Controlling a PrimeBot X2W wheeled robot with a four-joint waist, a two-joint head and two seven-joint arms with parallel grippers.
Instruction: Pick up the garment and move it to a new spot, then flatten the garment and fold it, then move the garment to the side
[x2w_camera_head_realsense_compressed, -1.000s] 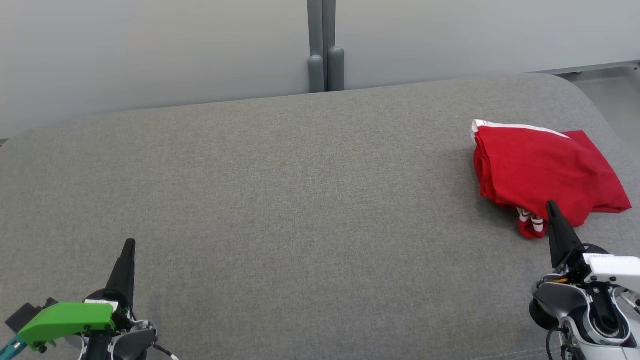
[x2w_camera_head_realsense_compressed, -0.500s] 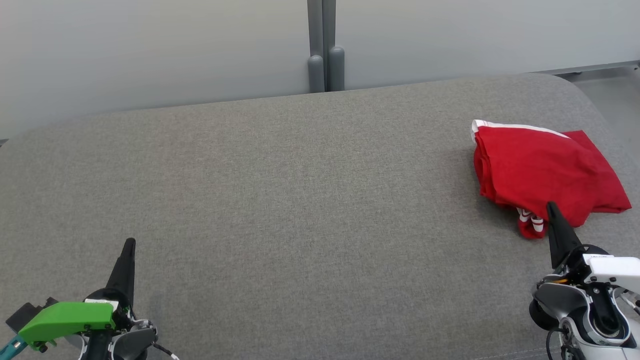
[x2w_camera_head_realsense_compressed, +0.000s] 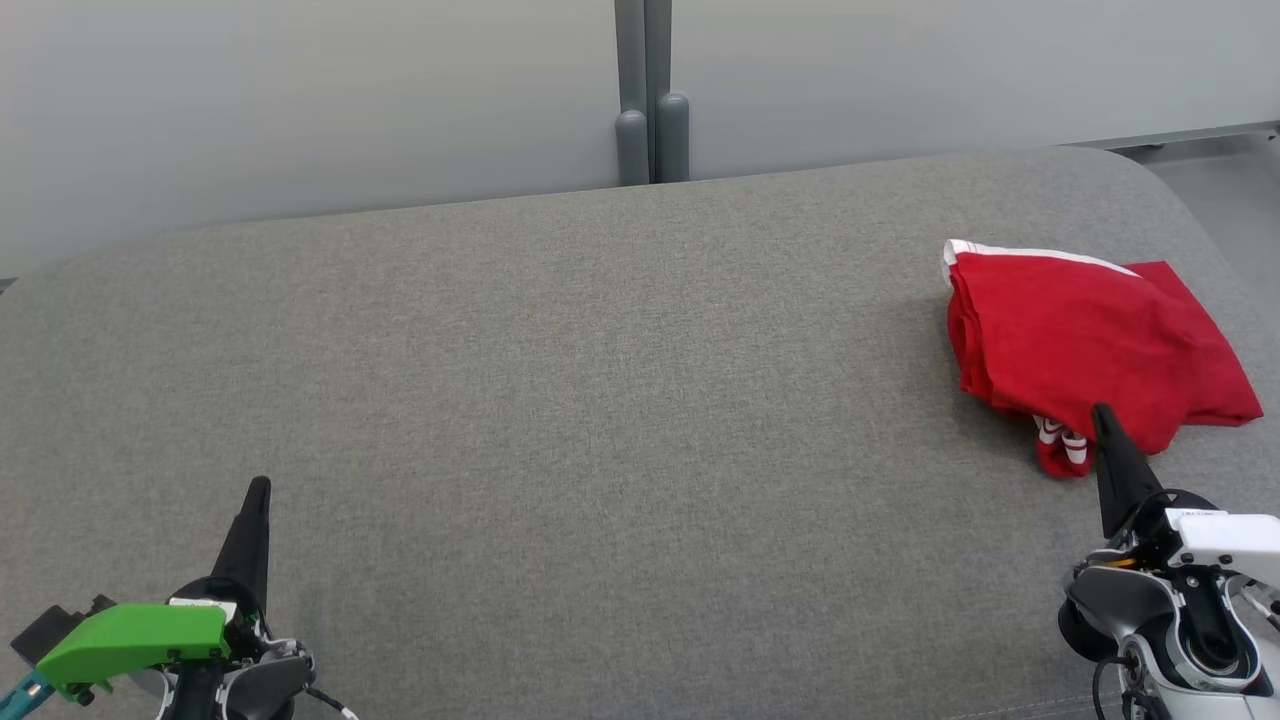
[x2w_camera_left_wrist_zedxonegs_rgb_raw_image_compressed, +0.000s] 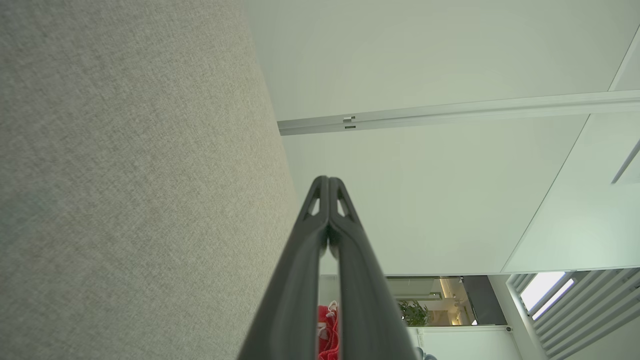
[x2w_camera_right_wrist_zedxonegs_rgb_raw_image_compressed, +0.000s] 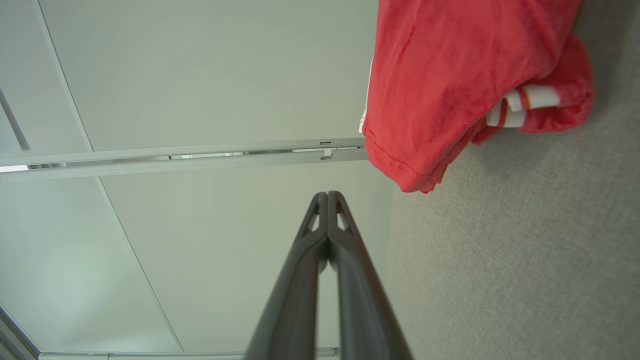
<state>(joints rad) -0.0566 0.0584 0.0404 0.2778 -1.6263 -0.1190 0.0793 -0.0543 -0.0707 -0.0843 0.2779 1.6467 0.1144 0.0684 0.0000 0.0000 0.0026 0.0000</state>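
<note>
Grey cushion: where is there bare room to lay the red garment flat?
Bare: the wide middle of the grey cushion, between the left gripper and the red garment, back to the wall. Crowded: the right end, where the garment lies bunched just ahead of the right gripper.

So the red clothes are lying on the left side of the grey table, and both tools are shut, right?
No: the head view shows the red clothes on the right side of the grey table. The left tool and right tool are shut.
</note>
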